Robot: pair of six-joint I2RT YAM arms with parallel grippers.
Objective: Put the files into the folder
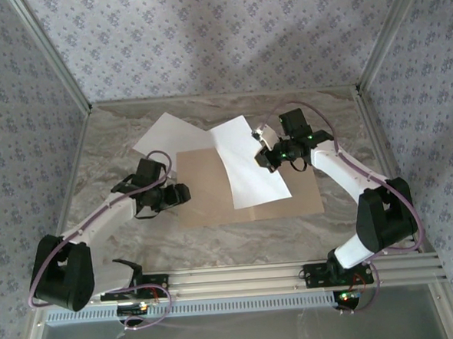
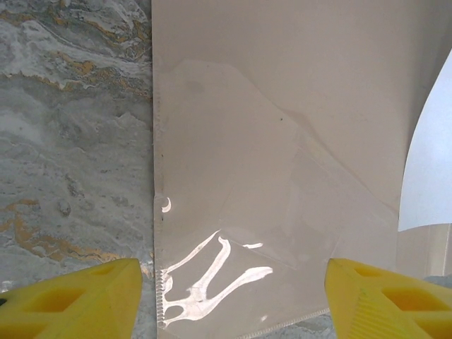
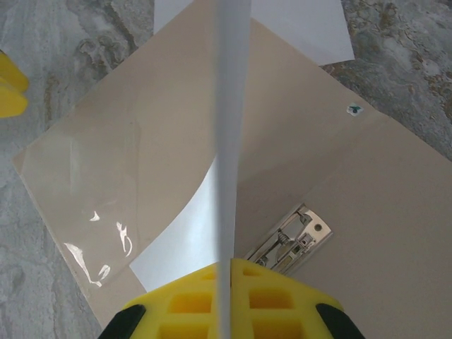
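The folder (image 1: 213, 197) lies open and flat on the marbled desk (image 1: 102, 154), tan inner face up, in the middle ground between the two arms. The left claw (image 1: 183, 195) sits low at the folder's left edge with its jaws spread wide and nothing between them. In the left wrist view its yellow fingers (image 2: 70, 304) stand at the two bottom corners, and the folder's left half with a glossy clear pocket (image 2: 233, 233) lies in the gap just beyond them. The right claw (image 3: 229, 282) is clamped tight on one white file, the held sheet (image 1: 249, 168), pinching it at its far right edge. From that wrist the paper runs straight up the picture edge-on, then bows down to the left onto the folder. From above, this sheet slants across the folder's spine, most of it held up above the folder and its near end close to the front edge. The metal clip (image 3: 293, 240) sits on the folder's inside just right of the held paper, close under the right claw. The second sheet (image 1: 167, 135) lies flat on the desk at the far left, well clear of both claws, and its near corner seems to run under the folder's far edge.
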